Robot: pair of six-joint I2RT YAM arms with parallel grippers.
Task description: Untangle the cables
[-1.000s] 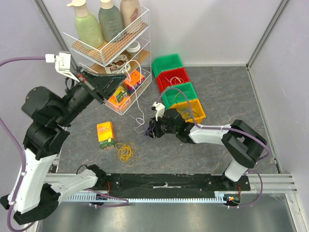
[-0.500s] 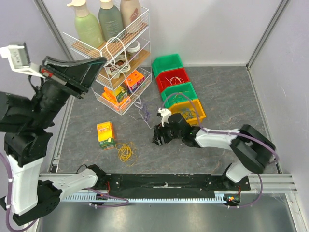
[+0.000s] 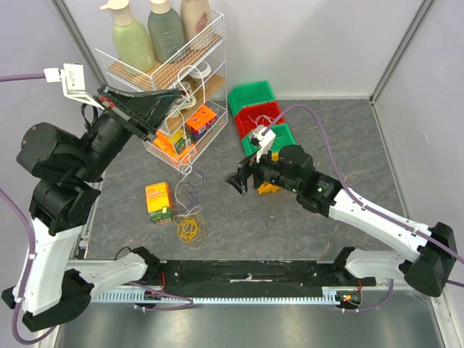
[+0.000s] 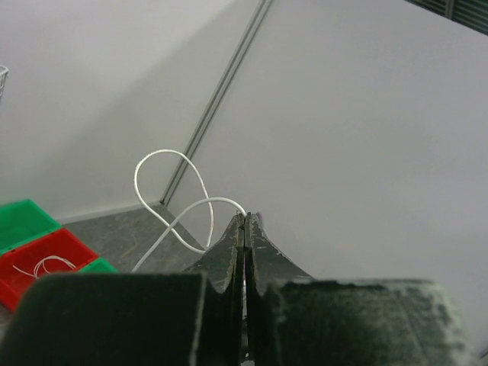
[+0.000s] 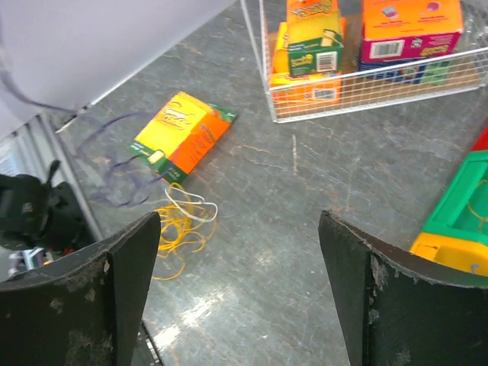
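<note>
The left pincer [image 4: 244, 221] is clenched on the white cable [image 4: 165, 151], lifted high so the strand hangs toward the yellow cable [image 3: 190, 229] on the counter [image 3: 341, 145], probably to draw it free, while the right pincer [image 5: 238, 221] gapes empty.

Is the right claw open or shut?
Open. The right claw stands wide apart, with nothing between its two sides.

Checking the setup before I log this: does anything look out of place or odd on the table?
One small orange box lies alone on the table, outside the wire rack that holds similar boxes. The white cable is pinched in the raised left gripper and trails down toward the yellow cable.
</note>
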